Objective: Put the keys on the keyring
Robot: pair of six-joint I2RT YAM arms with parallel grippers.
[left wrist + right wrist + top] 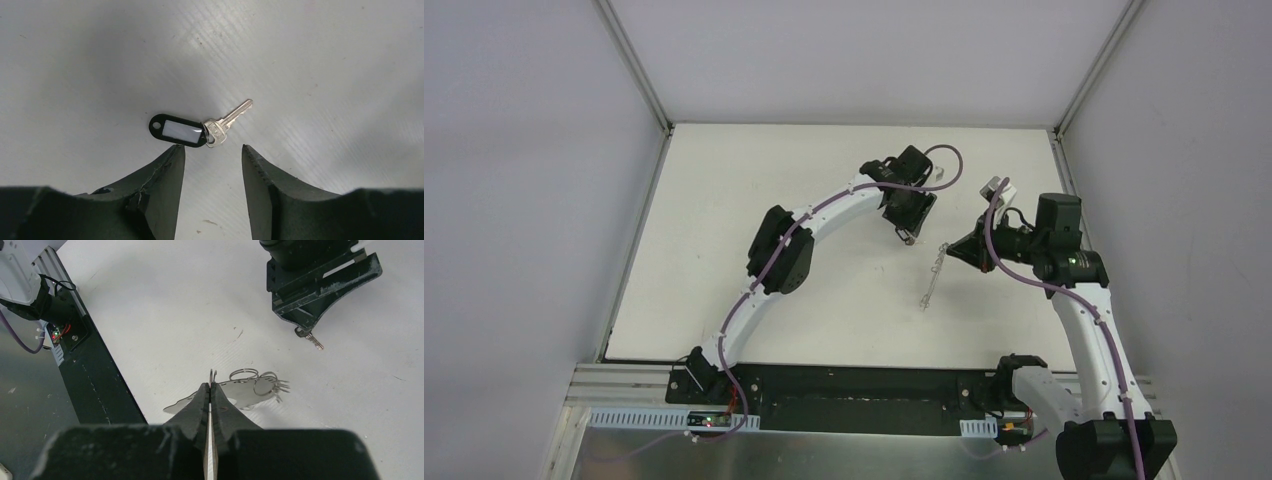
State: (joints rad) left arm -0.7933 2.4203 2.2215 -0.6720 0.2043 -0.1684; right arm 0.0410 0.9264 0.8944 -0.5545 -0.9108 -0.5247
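**Key on the bench, keyring pinched on the right**

The key (pixel 220 126) lay flat on the white bench (pixel 754 180), its silvery blade pointing away from the black tag (pixel 177 131) joined to its head. The tag had a pale label window and a small hole at its outer end.

The left end effector (pixel 212 152) hung over the key with its jaws part open and nothing between them. In the left wrist view the two dark fingertips (pixel 167 167) stood either side of the gap, and the key and tag lay just beyond the tips. Whether the tips touched the bench could not be told.

The right end effector (pixel 210 386) was fully closed, its fingers pressed together on a thin wire of the keyring (pixel 252 385). Small silvery rings hung on the loop just past the fingertips. From above, the keyring (pixel 934 275) ran as a thin line from the right end effector (pixel 951 250) toward the near edge. Whether its free end rested on the bench could not be told.

Key and keyring were near each other but apart, the key (pixel 907 238) to the left of the loop's held end
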